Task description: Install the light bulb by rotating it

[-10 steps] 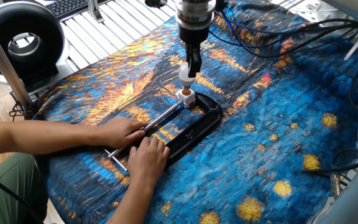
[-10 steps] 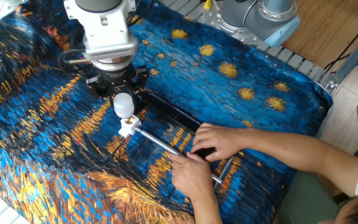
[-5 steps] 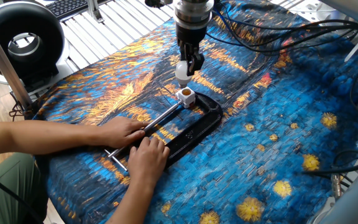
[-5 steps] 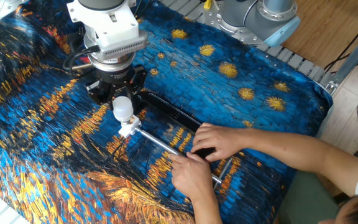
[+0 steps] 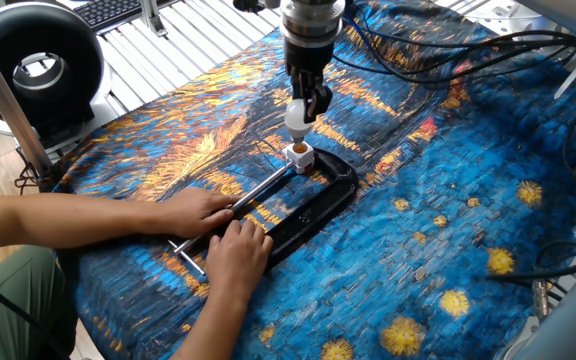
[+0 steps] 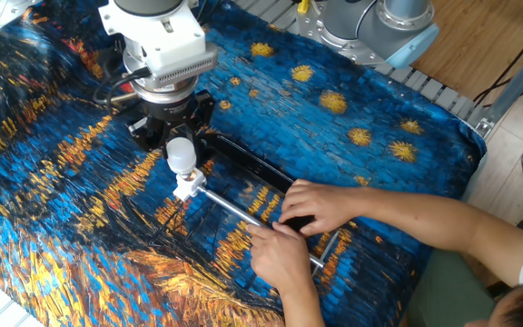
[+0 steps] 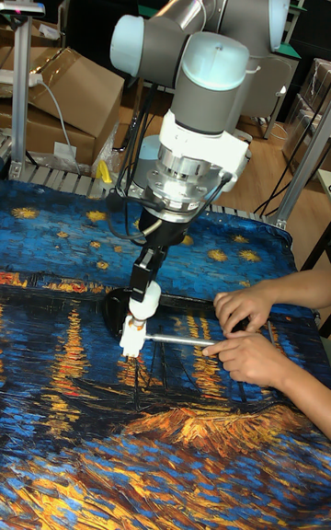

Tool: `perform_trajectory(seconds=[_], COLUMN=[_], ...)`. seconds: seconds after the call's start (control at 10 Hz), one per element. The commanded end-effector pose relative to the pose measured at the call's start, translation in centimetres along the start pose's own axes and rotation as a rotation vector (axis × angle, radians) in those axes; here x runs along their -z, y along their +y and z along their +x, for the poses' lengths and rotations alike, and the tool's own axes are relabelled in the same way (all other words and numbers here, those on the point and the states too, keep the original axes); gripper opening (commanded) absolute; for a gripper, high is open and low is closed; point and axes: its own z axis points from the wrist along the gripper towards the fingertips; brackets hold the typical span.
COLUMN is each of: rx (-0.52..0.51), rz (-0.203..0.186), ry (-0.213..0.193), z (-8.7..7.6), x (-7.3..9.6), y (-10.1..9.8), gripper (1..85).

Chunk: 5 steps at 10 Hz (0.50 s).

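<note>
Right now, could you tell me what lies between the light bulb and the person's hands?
The white socket base and the C-clamp's silver screw rod, seen in one fixed view.

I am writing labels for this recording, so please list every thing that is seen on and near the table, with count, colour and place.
light bulb: one, frosted white, held over the socket
socket base: one, white, inside the clamp
C-clamp: one, black with a silver screw bar, mid-cloth
cloth: one, blue and orange, covering the table
round device: one, black, past the table's edge
cardboard boxes: brown, behind the table
person's hands: two, on the clamp
claw: one, shut on the bulb
</note>
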Motion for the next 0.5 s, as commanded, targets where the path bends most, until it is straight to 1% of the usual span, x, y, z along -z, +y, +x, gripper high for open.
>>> perform_trajectory(seconds=[0.0, 0.4], rx=[0.003, 0.003], rz=[0.001, 0.0], ry=[-0.011, -0.014], z=[-0.17, -0.16], x=[-0.23, -0.71], y=[0.04, 0.21], gripper=[1.0, 1.0])
